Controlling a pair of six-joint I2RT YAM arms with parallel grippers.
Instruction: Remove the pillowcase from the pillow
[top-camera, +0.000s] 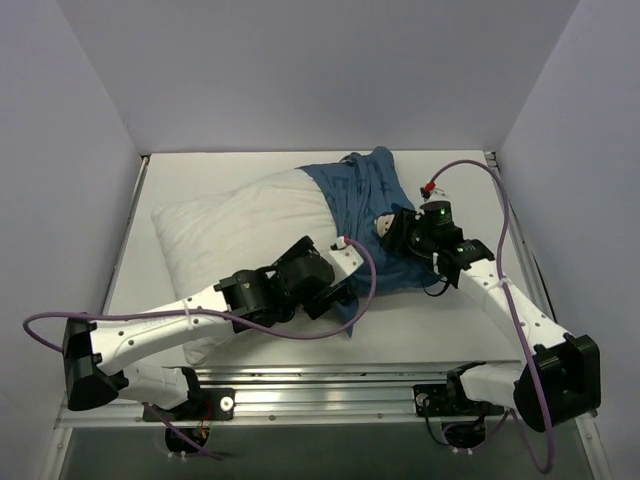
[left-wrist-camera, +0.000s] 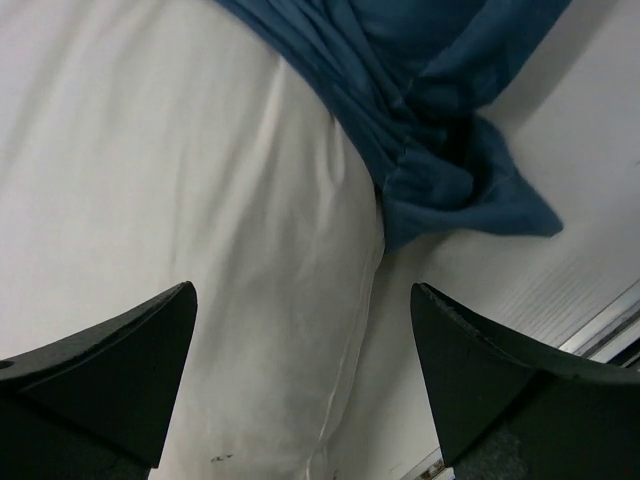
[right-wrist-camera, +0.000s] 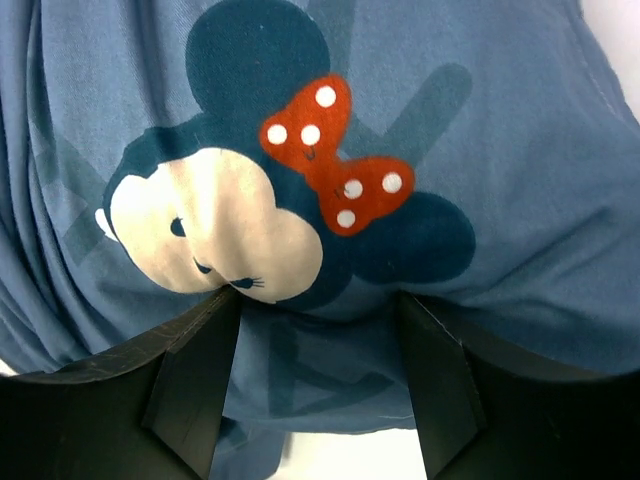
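The white pillow (top-camera: 230, 225) lies across the table, its left and middle part bare. The dark-blue pillowcase (top-camera: 360, 190) is bunched over its right end, one corner trailing toward the near edge. My left gripper (top-camera: 335, 285) hovers over the pillow's near edge. In the left wrist view it (left-wrist-camera: 302, 290) is open wide above the bare pillow (left-wrist-camera: 200, 200), the pillowcase (left-wrist-camera: 430, 120) lying beyond its fingertips. My right gripper (top-camera: 390, 230) rests on the pillowcase's right side. In its wrist view it (right-wrist-camera: 318, 300) stands partly open, a slack fold of the pillowcase (right-wrist-camera: 480, 130) with a mouse face between its fingers.
White walls enclose the table (top-camera: 440, 330) on the left, back and right. A metal rail (top-camera: 330, 385) runs along the near edge between the arm bases. Purple cables loop beside both arms.
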